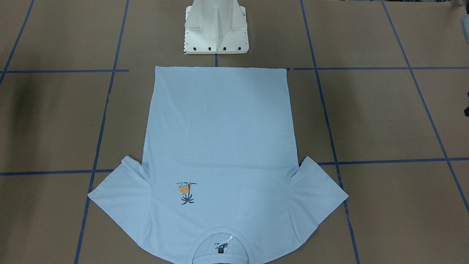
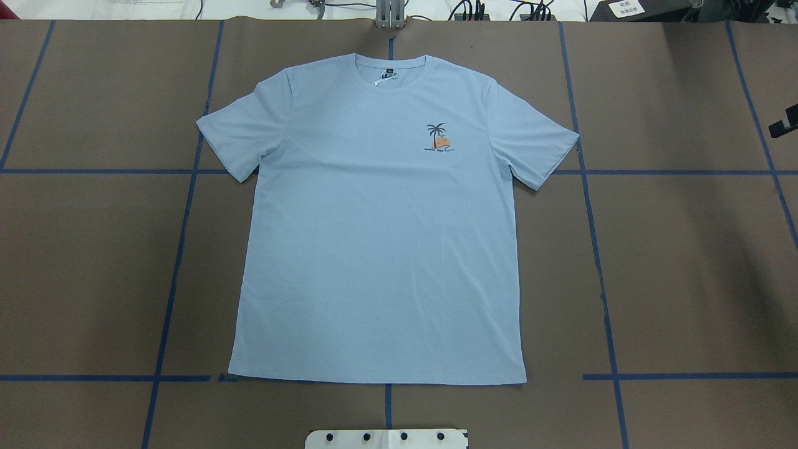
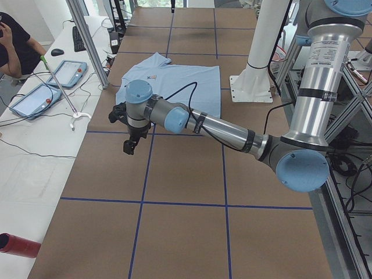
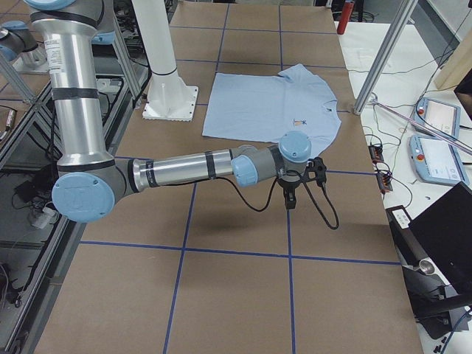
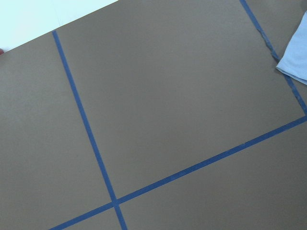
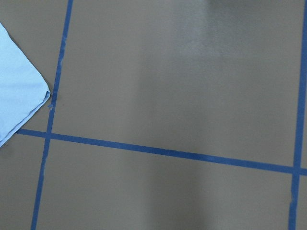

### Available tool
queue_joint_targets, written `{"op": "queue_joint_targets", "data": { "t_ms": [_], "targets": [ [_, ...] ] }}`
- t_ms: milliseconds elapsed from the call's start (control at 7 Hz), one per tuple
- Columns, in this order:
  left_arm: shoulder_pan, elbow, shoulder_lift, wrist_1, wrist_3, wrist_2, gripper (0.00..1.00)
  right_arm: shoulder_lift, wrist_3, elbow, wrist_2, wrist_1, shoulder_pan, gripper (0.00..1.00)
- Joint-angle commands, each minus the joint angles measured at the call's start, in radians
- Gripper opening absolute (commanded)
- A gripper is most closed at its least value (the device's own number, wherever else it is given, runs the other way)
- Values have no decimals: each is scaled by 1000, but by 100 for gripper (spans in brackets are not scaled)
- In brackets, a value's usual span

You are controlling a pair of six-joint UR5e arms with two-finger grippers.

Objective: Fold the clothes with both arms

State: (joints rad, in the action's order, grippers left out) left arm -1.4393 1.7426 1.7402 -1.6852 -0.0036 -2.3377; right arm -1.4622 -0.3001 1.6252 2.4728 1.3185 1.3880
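The pale light-blue T-shirt lies flat and spread, front up, in the middle of the table, collar away from the robot; it also shows in the front-facing view. Its palm-tree print and dark neck label show. My left gripper hangs well above bare table beyond the shirt's left sleeve. My right gripper hangs over bare table beyond the right sleeve. Neither touches the shirt. Both are open.
The white pedestal base stands at the shirt's hem side. Blue tape lines grid the brown table. Beyond its far edge a side bench holds tablets and cables, with metal posts and a person.
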Motion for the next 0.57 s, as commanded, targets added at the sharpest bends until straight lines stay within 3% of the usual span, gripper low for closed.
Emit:
{"op": "queue_joint_targets", "data": {
  "t_ms": [0, 143, 429],
  "targets": [
    [10, -12, 39, -7, -81, -40, 100, 73, -235, -74, -65, -207, -128, 100],
    [8, -3, 38, -11, -79, -41, 100, 129, -288, -152, -174, -328, -227, 100],
    [8, -12, 22, -77, -84, -43, 100, 308, -455, -331, -299, -387, -343, 100]
  ]
}}
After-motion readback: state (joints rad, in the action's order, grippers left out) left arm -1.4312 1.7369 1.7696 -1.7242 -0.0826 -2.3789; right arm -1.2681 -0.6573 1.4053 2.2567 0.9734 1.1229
